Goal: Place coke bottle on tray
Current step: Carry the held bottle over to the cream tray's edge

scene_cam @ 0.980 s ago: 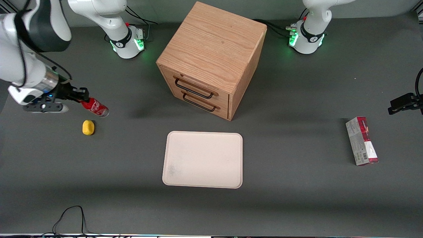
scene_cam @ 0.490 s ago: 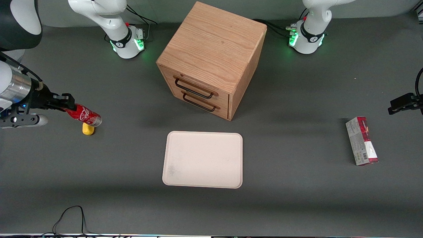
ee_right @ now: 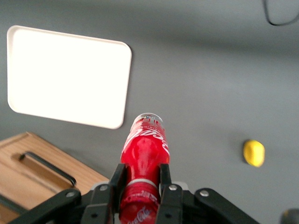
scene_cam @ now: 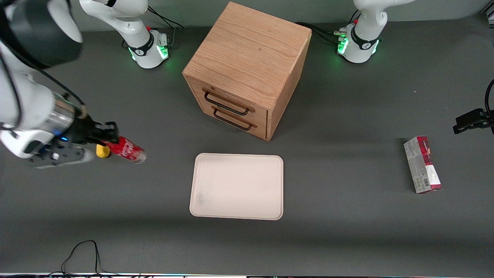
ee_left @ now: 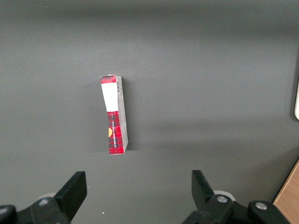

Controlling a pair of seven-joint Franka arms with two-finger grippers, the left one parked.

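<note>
My right gripper (scene_cam: pixel 109 143) is shut on the neck of the coke bottle (scene_cam: pixel 127 150), a slim red bottle with white script. It holds the bottle hanging nearly upright above the table, clear base pointing down. The cream-white tray lies flat in front of the drawer cabinet, well apart from the bottle. In the right wrist view the fingers (ee_right: pixel 117 182) clamp the bottle (ee_right: pixel 145 149) just below its cap, and the tray (ee_right: pixel 65 74) shows ahead of the bottle's base.
An oak drawer cabinet (scene_cam: pixel 247 65) stands farther from the front camera than the tray. A small yellow object (scene_cam: pixel 101 151) lies on the table under my gripper. A red-and-grey carton (scene_cam: pixel 422 165) lies toward the parked arm's end of the table.
My gripper has carried the bottle toward the tray and nearer the front camera, after first swinging out toward the table's edge. The bottle now hangs past the yellow object.
</note>
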